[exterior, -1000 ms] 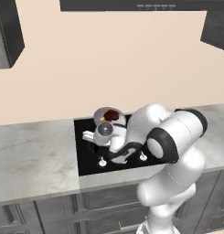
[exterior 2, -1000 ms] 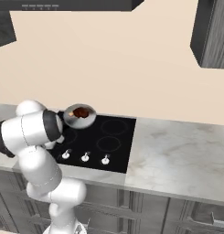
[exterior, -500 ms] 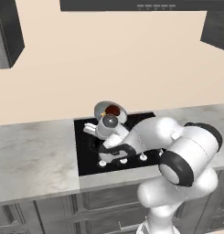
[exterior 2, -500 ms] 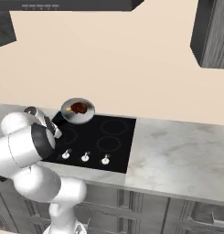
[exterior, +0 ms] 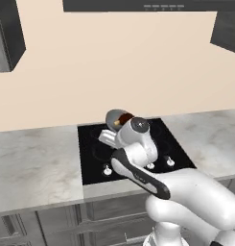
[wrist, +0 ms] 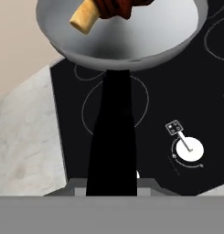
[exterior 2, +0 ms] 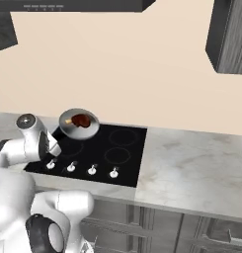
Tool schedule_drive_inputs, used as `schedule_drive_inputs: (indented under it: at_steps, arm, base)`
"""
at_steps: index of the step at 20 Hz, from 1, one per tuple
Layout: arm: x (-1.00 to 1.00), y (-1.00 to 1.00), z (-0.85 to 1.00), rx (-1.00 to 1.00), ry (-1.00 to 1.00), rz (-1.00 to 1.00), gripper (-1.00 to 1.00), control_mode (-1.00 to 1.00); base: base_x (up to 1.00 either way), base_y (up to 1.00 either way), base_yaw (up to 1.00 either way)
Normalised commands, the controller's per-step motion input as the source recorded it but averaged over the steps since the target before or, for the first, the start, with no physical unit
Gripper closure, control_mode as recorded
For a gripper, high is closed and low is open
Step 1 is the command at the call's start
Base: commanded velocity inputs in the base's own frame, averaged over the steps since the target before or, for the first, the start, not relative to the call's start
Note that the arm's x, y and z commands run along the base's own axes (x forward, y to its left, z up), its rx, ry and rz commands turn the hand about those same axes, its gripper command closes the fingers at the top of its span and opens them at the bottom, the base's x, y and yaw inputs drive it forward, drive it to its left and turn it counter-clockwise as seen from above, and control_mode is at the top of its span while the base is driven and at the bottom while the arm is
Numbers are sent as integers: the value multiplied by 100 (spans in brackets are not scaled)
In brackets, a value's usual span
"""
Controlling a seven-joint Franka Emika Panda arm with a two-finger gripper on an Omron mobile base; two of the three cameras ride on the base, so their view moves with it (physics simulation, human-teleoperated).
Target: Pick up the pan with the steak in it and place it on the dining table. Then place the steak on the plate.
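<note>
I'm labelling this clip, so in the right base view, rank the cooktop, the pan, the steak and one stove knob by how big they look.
Largest to smallest in the right base view:
1. The black cooktop.
2. The pan, lifted above it.
3. The steak inside the pan.
4. A white stove knob, which looks clearly smaller than the steak even though it sits nearer the camera.

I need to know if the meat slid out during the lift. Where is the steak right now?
The steak lies inside the pan, held over the back left corner of the black stove; in the hand view it sits at the pan's far side.
</note>
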Motion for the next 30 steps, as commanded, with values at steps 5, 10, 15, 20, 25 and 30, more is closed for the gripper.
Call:
schedule_drive_inputs:
  at_steps: [5, 10, 15, 20, 25, 30]
  arm:
    - [-91, -3, 58, -3, 14, 2, 100, -100]
    - [-97, -9, 9, -9, 6, 11, 100, -100]
    - [-99, -16, 1, -15, -1, 8, 100, -100]
    - [-88, -12, -2, -17, -28, -5, 100, -100]
    - [-26, -2, 0, -3, -15, -2, 100, 100]
    - [0, 0, 0, 0, 0, 0, 100, 100]
  base:
    - [0, 0, 0]
    - [0, 0, 0]
    - [0, 0, 0]
    - [0, 0, 0]
    - [-2, 0, 0]
    - [-47, -8, 28]
